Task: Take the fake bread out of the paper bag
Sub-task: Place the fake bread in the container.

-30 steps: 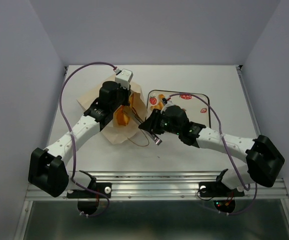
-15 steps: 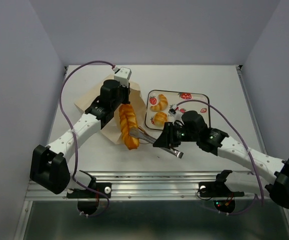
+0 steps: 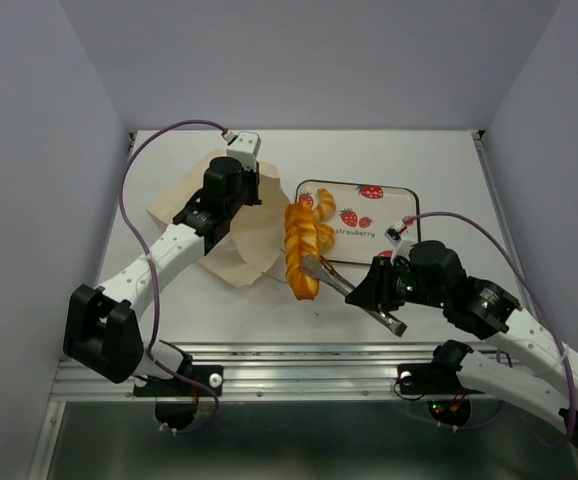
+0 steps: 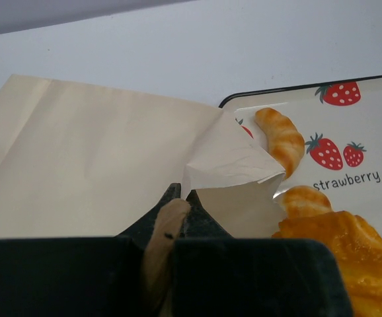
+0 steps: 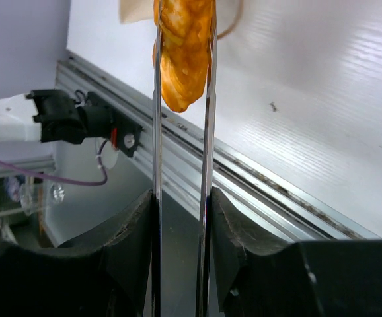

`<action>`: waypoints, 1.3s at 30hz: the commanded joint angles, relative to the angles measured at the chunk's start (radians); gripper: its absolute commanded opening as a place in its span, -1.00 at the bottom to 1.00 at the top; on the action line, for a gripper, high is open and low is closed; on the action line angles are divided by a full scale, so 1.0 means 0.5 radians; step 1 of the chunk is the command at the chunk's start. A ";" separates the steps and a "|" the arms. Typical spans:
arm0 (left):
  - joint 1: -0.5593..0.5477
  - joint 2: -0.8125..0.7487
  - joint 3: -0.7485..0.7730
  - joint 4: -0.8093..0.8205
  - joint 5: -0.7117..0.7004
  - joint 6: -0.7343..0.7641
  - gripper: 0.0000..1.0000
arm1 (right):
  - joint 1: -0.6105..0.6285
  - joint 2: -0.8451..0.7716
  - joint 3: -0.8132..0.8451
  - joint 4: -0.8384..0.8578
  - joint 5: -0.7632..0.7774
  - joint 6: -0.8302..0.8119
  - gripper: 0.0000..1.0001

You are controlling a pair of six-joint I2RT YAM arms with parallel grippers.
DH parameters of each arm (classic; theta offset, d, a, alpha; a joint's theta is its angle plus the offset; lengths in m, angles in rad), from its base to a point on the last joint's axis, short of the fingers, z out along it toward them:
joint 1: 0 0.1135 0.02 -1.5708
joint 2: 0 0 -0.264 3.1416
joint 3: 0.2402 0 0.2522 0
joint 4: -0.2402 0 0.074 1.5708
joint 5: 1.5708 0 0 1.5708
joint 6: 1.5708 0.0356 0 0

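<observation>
My right gripper [image 3: 381, 297] is shut on metal tongs [image 3: 341, 284], and the tongs pinch a long ridged golden loaf [image 3: 299, 250]. The loaf hangs in the air between the paper bag [image 3: 252, 240] and the strawberry tray [image 3: 379, 215]. In the right wrist view the tong blades [image 5: 156, 152] run between my fingers to the loaf [image 5: 183, 53]. My left gripper [image 3: 231, 192] is shut on the bag's brown cord handle. The cream bag [image 4: 92, 165] is held up by that gripper. Two small croissant rolls [image 4: 280, 135] [image 4: 305, 198] lie on the tray [image 4: 356, 148]. A fourth pastry is not in view.
The aluminium rail [image 3: 299, 360] runs along the near table edge, and shows under the loaf in the right wrist view [image 5: 244, 172]. A brown cord handle [image 5: 234, 20] of the bag curls on the table. Grey walls enclose the table.
My right arm has drawn the loaf out of the bag with the tongs, moving right and toward the near edge. The bag is still held up. My left gripper has stayed on the bag.
</observation>
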 commanded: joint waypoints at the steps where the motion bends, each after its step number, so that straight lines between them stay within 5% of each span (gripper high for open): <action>1: -0.003 0.009 0.127 0.100 -0.063 -0.069 -1.00 | -0.002 -0.078 0.174 -0.197 0.359 0.017 -0.72; 9: -0.003 0.025 0.146 0.136 -0.001 -0.108 -1.00 | -0.002 -0.186 0.266 -0.253 1.325 0.130 -0.71; 21: -0.006 0.071 0.198 0.121 0.017 -0.099 -1.00 | -0.020 0.185 0.358 0.155 1.669 -0.020 -0.69; 30: -0.003 0.052 0.189 0.106 -0.011 -0.072 -1.00 | -0.450 0.547 0.306 0.606 1.102 -0.075 -0.70; 39: -0.006 0.031 0.155 0.081 -0.038 -0.023 -1.00 | -0.668 0.563 -0.003 0.876 0.817 0.155 -0.70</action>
